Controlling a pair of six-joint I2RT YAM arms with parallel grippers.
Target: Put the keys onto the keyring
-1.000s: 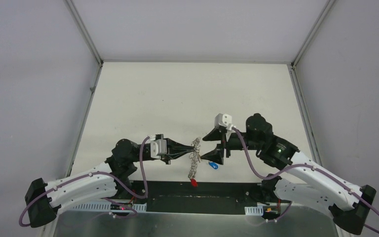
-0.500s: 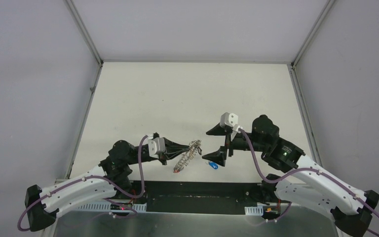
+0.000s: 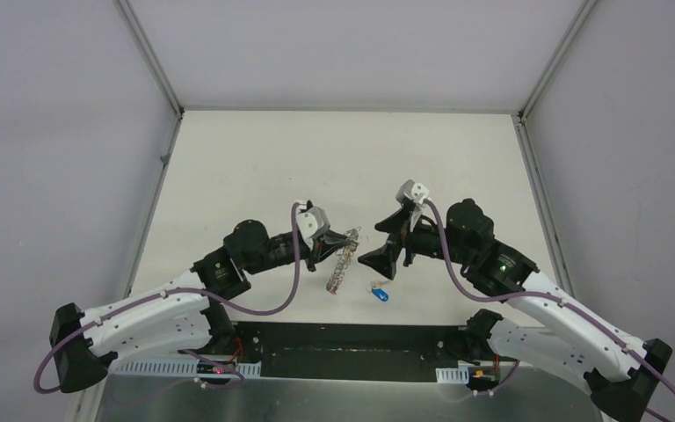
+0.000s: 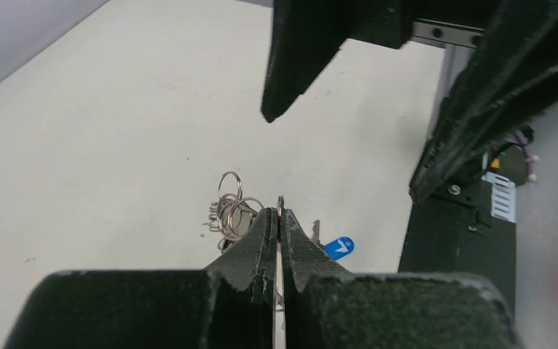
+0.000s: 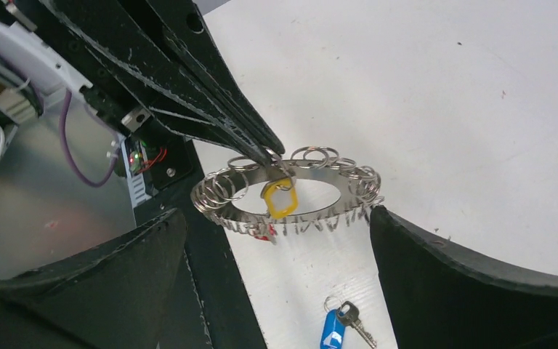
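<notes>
l claw (image 4: 280,218) clenched on keyring (image 3: 341,266), off worktop (image 3: 255,176) | yellow key (image 5: 279,213) hangs at ring by l claw tip | blue key (image 3: 380,293) lies on worktop | r claw (image 3: 371,244) released wide, empty, just beside ring

On the off-white table (image 3: 334,158) lies a small silver key (image 3: 380,293) with a blue tag (flat on the surface, near the front edge, just beyond the black strip (image 3: 352,338)).
</notes>
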